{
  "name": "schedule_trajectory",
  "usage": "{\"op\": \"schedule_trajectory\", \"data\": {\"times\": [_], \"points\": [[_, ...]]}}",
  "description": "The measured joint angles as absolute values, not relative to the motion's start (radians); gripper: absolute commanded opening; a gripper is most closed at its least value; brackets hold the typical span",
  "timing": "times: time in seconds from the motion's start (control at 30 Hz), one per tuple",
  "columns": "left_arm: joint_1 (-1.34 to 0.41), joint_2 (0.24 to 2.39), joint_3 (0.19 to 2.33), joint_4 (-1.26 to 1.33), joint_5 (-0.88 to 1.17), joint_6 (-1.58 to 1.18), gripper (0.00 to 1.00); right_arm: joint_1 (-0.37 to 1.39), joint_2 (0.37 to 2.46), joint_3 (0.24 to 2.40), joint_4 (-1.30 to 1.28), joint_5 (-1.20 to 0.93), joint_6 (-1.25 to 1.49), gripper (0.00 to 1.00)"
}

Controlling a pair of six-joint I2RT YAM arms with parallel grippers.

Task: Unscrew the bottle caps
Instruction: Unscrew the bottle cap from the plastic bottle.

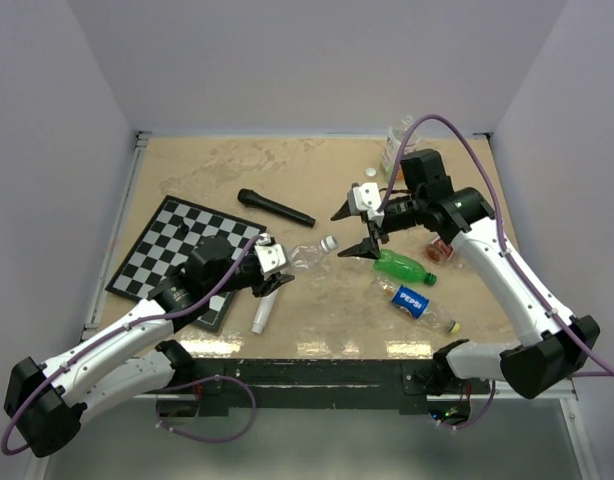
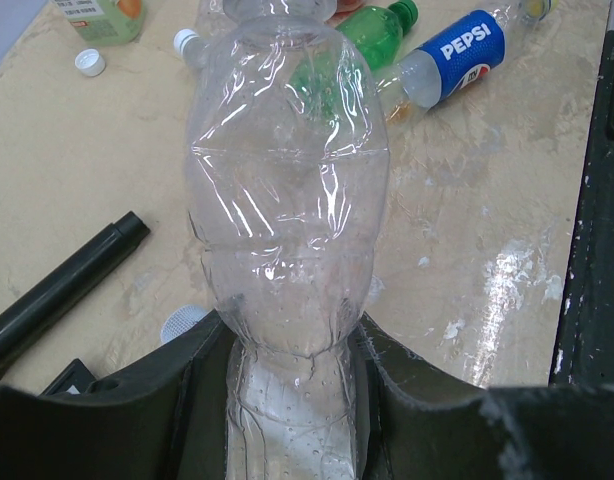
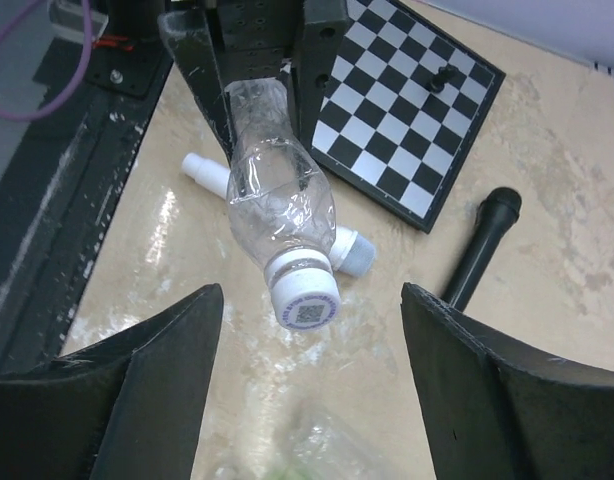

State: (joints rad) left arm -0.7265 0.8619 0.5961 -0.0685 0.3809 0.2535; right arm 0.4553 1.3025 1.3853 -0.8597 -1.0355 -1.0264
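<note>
Left hand pinches bottle; cap, likely cropped there, faces right wrist.

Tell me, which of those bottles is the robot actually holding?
The clear, unlabelled bottle with the white cap: the left gripper clamps its base and holds it off the table. The green bottle and the Pepsi bottle lie on the table.

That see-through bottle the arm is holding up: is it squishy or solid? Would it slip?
Probably squishy: the clear bottle shows creases and dents in its thin walls. It looks empty, so likely very light. The left gripper clamps only its base end, so a twist on the white cap might make it buckle or turn.
</note>
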Motion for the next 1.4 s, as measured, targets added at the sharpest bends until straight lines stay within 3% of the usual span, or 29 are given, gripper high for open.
{"op": "schedule_trajectory", "data": {"times": [0.53, 1.1, 1.4], "points": [[-0.726, 0.862, 0.596, -0.068, 0.374, 0.253, 0.0, 0.448, 1.139, 1.215, -0.598, -0.853, -0.155, 0.78], [-0.725, 0.862, 0.596, -0.068, 0.367, 0.253, 0.0, 0.449, 1.255, 1.206, -0.54, -0.91, 0.094, 0.71], [-0.725, 0.862, 0.596, -0.068, 0.367, 0.253, 0.0, 0.448, 1.273, 1.206, -0.526, -0.921, 0.117, 0.53]]}}
